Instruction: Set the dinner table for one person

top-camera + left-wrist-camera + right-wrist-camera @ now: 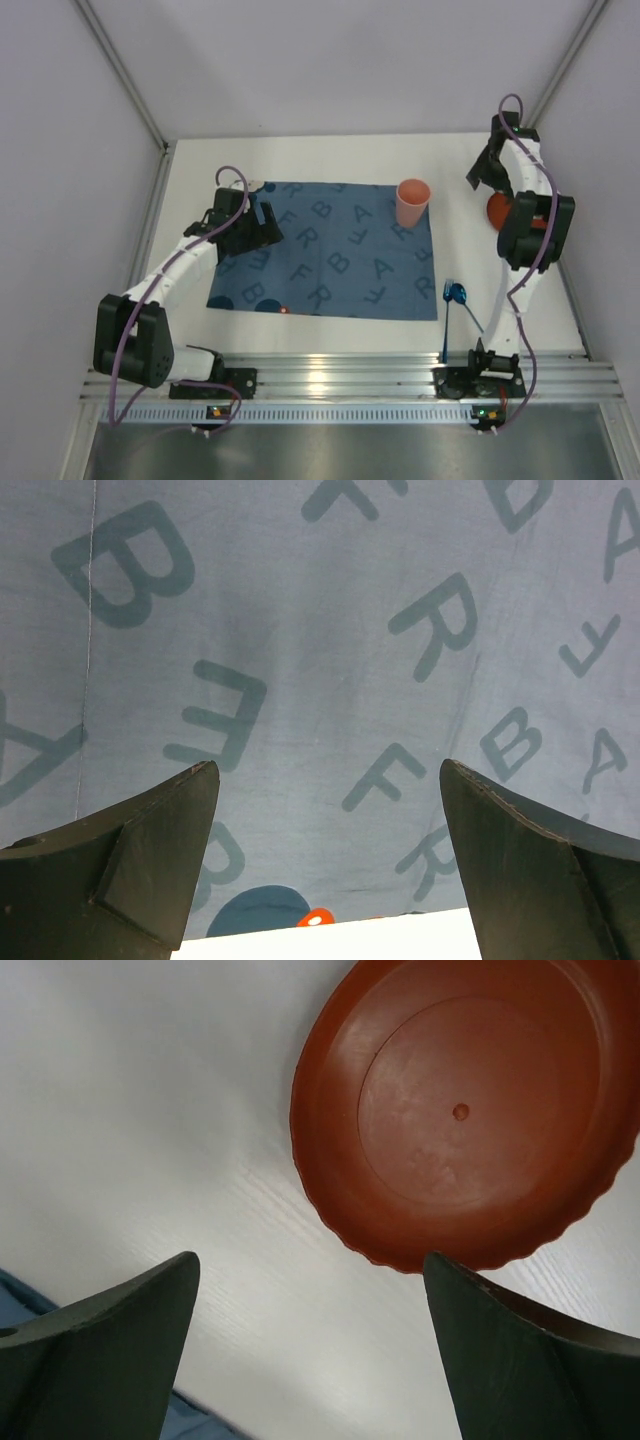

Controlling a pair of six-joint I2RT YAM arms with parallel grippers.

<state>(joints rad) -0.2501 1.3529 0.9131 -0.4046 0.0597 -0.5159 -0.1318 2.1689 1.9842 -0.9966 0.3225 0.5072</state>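
- Step in hand, as I judge it: plate pick-up. Your right end effector (312, 1260) hangs over the white matte rectangular bench (310, 160) with jaws spread and nothing between them. It is just short of the rust-red round plastic plate (460, 1110).
- The plate lies face up on bare bench at the far right. It is near the right edge of the blue cloth mat printed with dark letters (330, 255) but off it.
- Your left end effector (328, 765) is likewise spread and empty, low over the left part of the mat.
- Next move, my estimate: bring one finger inside the plate's rim and one outside, pinch, lift, then carry it to the middle of the mat. The plate is shallow, so expect little rim to bite on. It may also skate on the smooth bench.
- Plate: hard plastic with a dull sheen, a flat floor ringed by a step, a small centre pip and a scalloped edge.
- Mat: thin soft fabric, faintly creased, and likely to ruck if dragged.
- Bench: matte, with a faint grain.
- A salmon-pink tapered plastic cup (412, 200) stands upright on the mat's far right corner.
- Blue plastic cutlery (456, 294) lies on the bench just right of the mat's near corner. It looks like a fork and a spoon but is too small to confirm.
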